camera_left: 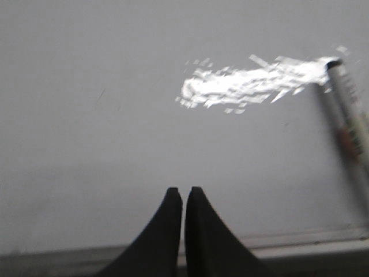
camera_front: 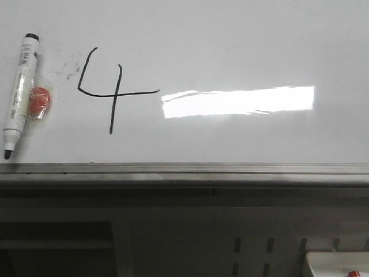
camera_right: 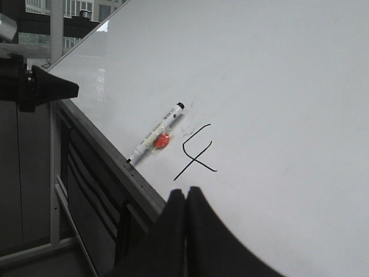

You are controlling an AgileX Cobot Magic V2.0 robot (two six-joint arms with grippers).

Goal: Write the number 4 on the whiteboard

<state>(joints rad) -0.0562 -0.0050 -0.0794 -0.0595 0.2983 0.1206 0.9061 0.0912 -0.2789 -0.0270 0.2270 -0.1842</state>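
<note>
Thin black hand-drawn number 4 (camera_front: 109, 92) is sitting complete at upper left of the glossy white whiteboard (camera_front: 242, 52) — left gripper (camera_left: 183, 193) and right gripper (camera_right: 185, 193) both resting clenched, empty — seemingly nothing remaining.

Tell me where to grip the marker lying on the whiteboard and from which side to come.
Grip the marker on its white barrel, above the red piece at its side, probably best from straight above the whiteboard. It lies flat, nearly parallel to the 4's upright stroke, tip towards the grey rail, so set the jaws across its narrow width.
</note>
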